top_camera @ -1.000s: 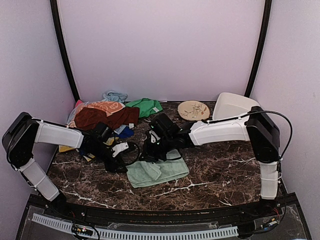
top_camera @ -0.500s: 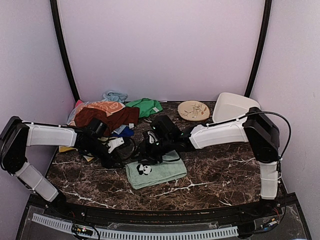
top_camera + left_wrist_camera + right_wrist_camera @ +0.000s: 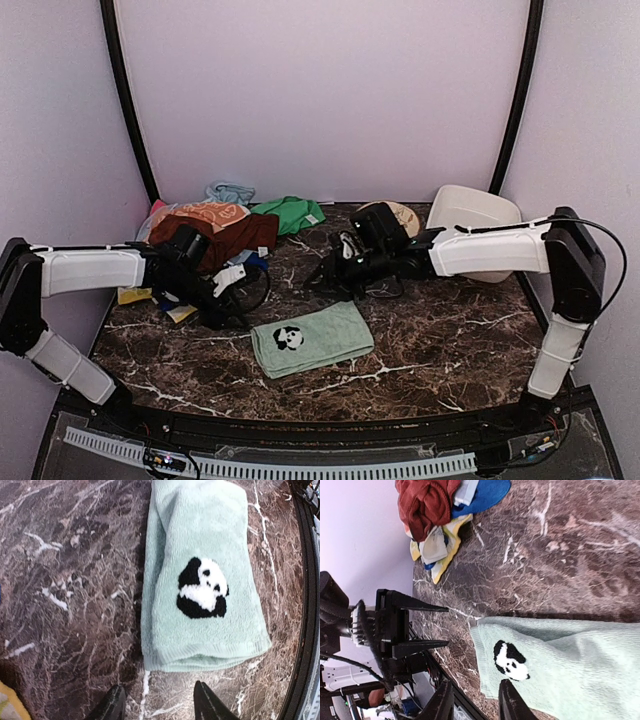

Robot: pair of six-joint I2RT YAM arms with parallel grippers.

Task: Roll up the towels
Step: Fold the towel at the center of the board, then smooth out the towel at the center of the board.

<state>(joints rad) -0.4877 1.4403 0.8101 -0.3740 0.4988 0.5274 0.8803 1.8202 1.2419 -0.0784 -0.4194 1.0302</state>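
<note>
A pale mint-green towel (image 3: 312,340) with a panda patch lies folded flat on the marble table, front centre. It also shows in the left wrist view (image 3: 200,580) and the right wrist view (image 3: 570,660). My left gripper (image 3: 228,303) is open and empty, just left of the towel's short edge and apart from it (image 3: 160,706). My right gripper (image 3: 328,282) is open and empty, behind the towel and above the table (image 3: 476,702). A maroon-brown towel (image 3: 215,235) lies crumpled on the pile at the back left.
The back-left pile holds orange (image 3: 205,213), blue (image 3: 250,264), green (image 3: 290,212) and light blue (image 3: 230,190) cloths. A round plate (image 3: 388,218) and a white bin (image 3: 470,212) stand at the back right. The black table rim (image 3: 306,605) runs close to the towel.
Both grippers have let go of the mint towel and drawn back, the right one toward the back right. The towel now lies flat with the panda patch up.
</note>
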